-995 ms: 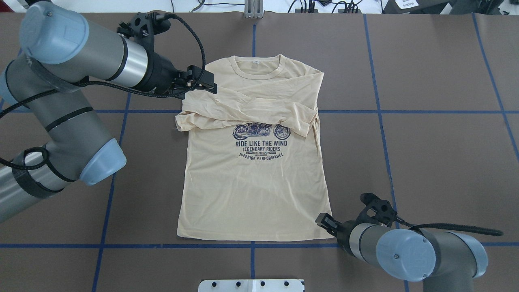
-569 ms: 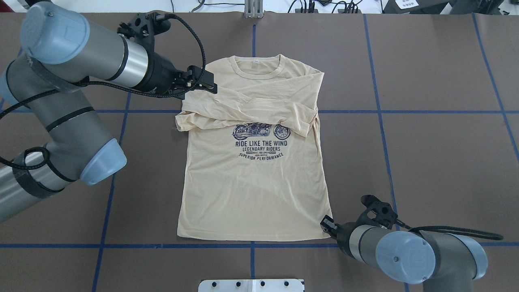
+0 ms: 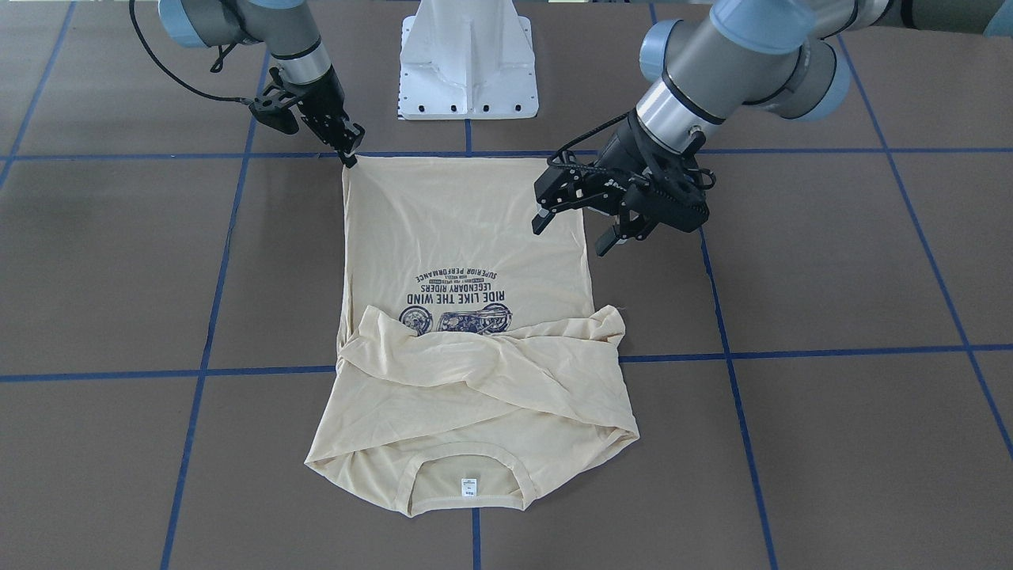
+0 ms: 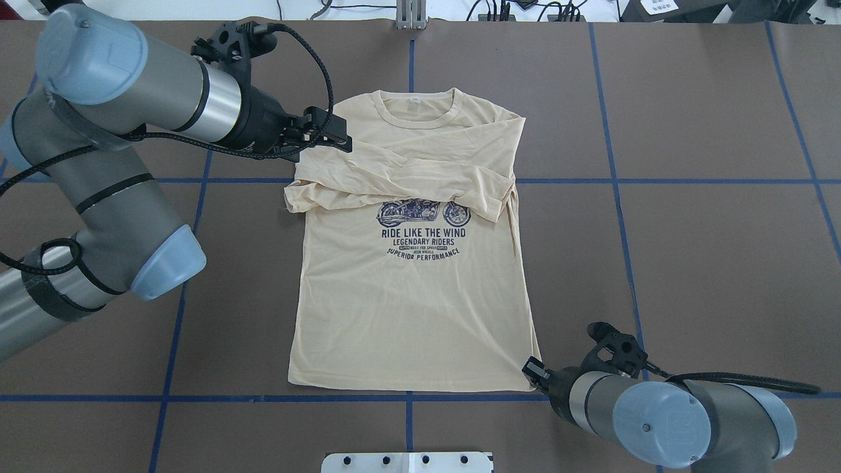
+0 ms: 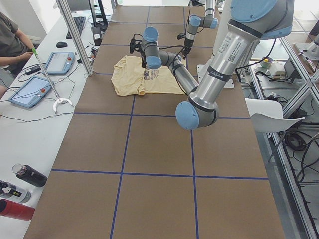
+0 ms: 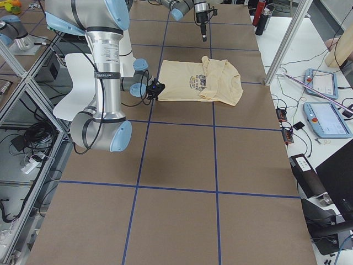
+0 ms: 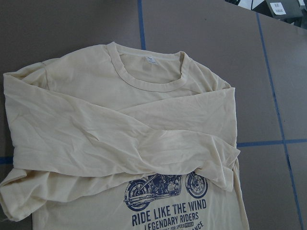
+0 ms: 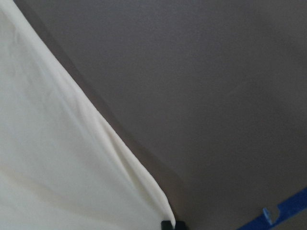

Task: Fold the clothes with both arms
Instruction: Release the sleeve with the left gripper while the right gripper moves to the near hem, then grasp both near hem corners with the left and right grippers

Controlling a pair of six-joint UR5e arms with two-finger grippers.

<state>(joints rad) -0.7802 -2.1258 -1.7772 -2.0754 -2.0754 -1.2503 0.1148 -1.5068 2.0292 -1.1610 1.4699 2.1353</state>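
The cream-yellow T-shirt [image 4: 407,309] lies flat, print up, collar away from the robot, both sleeves folded across the chest. It also shows in the front-facing view [image 3: 467,229]. My left gripper [image 3: 574,231] is open and empty, held above the shirt's left shoulder [image 4: 338,136]. The left wrist view looks down on the collar and crossed sleeves [image 7: 120,129]. My right gripper [image 3: 349,157] is shut, its tips down at the shirt's hem corner [image 4: 531,368]. Cloth is pinched between them. The right wrist view shows the shirt's edge [image 8: 57,158] running to the fingertips.
The white pedestal base [image 3: 468,63] stands just behind the hem. Blue tape lines [image 4: 617,180] cross the brown table. A side desk holds tablets [image 5: 27,89] and bottles [image 5: 20,191], with a person [image 5: 10,40] seated there.
My right gripper has moved a little toward the robot and down onto the hem corner. The left arm and the shirt have stayed still.
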